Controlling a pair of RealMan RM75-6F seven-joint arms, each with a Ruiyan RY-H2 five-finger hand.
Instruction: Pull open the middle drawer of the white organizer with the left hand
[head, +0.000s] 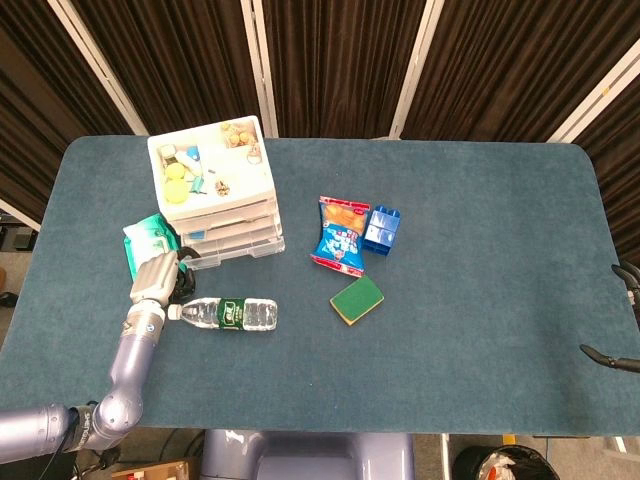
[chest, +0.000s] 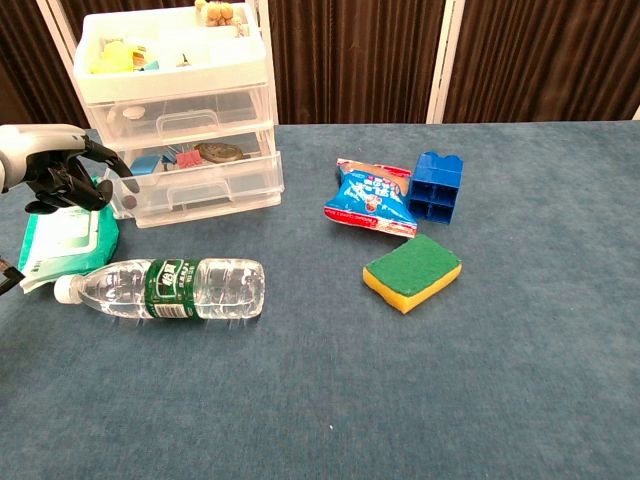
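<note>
The white organizer (head: 213, 172) (chest: 170, 62) stands at the table's back left with three clear drawers. Its middle drawer (chest: 205, 168) (head: 232, 236) is slid out, and small items show inside it. My left hand (head: 155, 275) (chest: 55, 178) is just left of the drawers, its dark fingers (chest: 112, 177) hooked on the middle drawer's left front corner. At the right edge of the head view only two dark fingers of my right hand (head: 617, 312) show, spread apart and holding nothing.
A green wipes pack (chest: 62, 232) lies under my left hand. A water bottle (chest: 170, 288) lies on its side in front of the organizer. A snack bag (head: 340, 236), a blue block (head: 381, 229) and a green sponge (head: 357, 299) lie mid-table.
</note>
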